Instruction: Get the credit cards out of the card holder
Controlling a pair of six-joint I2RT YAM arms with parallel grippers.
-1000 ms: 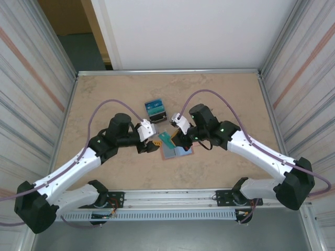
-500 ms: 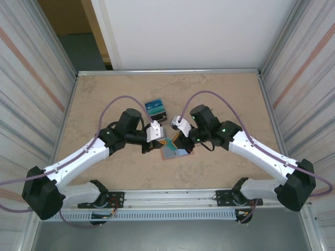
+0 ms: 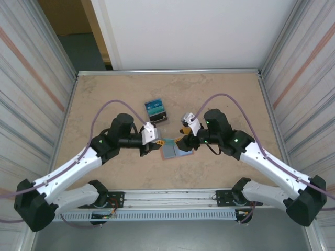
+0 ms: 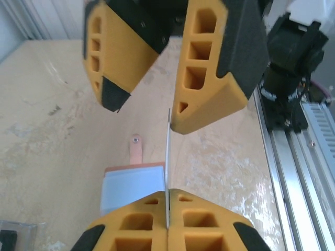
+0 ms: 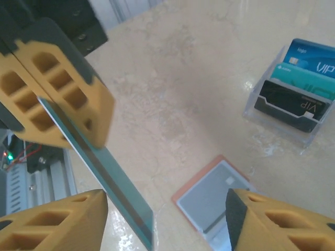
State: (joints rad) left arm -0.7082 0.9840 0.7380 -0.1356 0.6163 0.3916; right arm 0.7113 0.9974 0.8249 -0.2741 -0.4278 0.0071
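Your left gripper (image 4: 167, 203) pinched tight on thin teal plastic credit card (image 5: 112, 191) - card held edge-up above beige marble tabletop (image 5: 172, 78). Your right gripper (image 5: 165, 206) spread wide, gripping nothing - card's free end between its fingers. Flat salmon-pink bifold card holder (image 5: 212, 196) lies open on tabletop just beneath, pale lining up.

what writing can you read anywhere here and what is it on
"VIP": black card, front of the clear stand.
"VIP", partly cut by the picture's edge: blue card at the back.
Small print on the blue card and the teal card: too blurred to read.
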